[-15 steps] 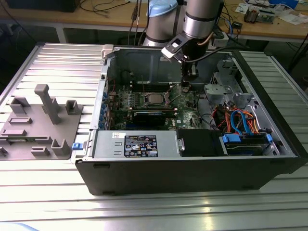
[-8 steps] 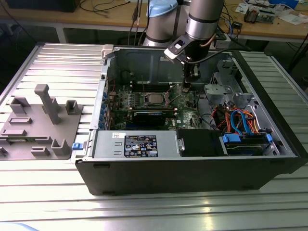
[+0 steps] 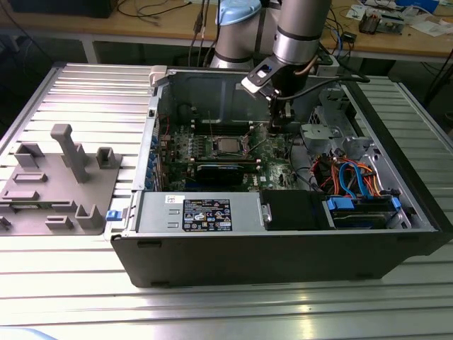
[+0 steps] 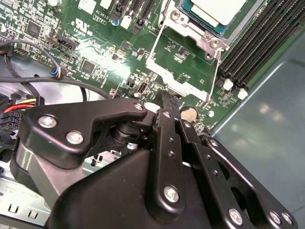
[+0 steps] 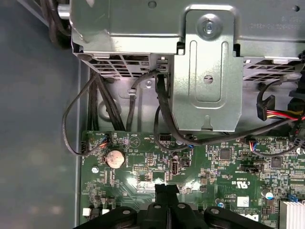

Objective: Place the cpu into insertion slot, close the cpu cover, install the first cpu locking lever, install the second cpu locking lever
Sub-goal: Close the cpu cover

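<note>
In the second wrist view the tool [image 4: 167,99] is seen with its fingers pressed fully together, and nothing is seen held between them. In the first wrist view the tool [image 5: 166,188] is shown equally shut, poised just above the green motherboard [image 5: 143,143].

A round coin cell [image 4: 189,113] is found just beside the tip. Beyond it, a thin wire lever [image 4: 215,71] is laid with its long axis running from the tool's side toward a corner of the insertion slot [image 4: 188,29]. A second wire lever [image 4: 155,45] is set along the neighbouring side. Whether either is latched cannot be told.

Further out, the cpu [image 4: 217,10] is seated in the slot, its pale face upward. The cpu cover cannot be told apart from the slot's metal frame, so its position is left open.

In the exterior view the tool [image 3: 280,122] is held inside the open computer case [image 3: 283,255], right of centre in the frame. The slot [image 3: 226,146] is found near it, to the exterior view's left and slightly lower in the frame. The case is carried on the ribbed tabletop [image 3: 71,297].
</note>
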You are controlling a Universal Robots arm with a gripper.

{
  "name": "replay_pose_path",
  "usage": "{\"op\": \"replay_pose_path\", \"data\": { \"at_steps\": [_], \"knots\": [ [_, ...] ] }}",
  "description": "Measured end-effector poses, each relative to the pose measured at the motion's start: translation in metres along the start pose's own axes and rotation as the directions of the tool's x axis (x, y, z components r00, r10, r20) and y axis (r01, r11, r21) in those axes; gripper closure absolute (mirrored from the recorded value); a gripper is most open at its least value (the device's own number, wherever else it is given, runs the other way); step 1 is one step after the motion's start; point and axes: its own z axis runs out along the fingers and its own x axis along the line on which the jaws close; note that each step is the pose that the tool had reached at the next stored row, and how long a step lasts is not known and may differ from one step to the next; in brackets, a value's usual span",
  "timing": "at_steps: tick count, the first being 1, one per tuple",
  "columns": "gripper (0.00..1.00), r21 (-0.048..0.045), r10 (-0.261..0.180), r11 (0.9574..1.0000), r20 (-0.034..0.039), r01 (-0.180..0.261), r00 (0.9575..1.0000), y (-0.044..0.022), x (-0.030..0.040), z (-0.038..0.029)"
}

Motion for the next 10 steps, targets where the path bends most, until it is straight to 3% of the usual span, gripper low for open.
{"op": "replay_pose_path", "data": {
  "at_steps": [10],
  "knots": [
    [0.89,0.0000,0.000,1.0000,0.0000,0.000,1.0000,-0.0062,0.0002,0.0010]
  ]
}}
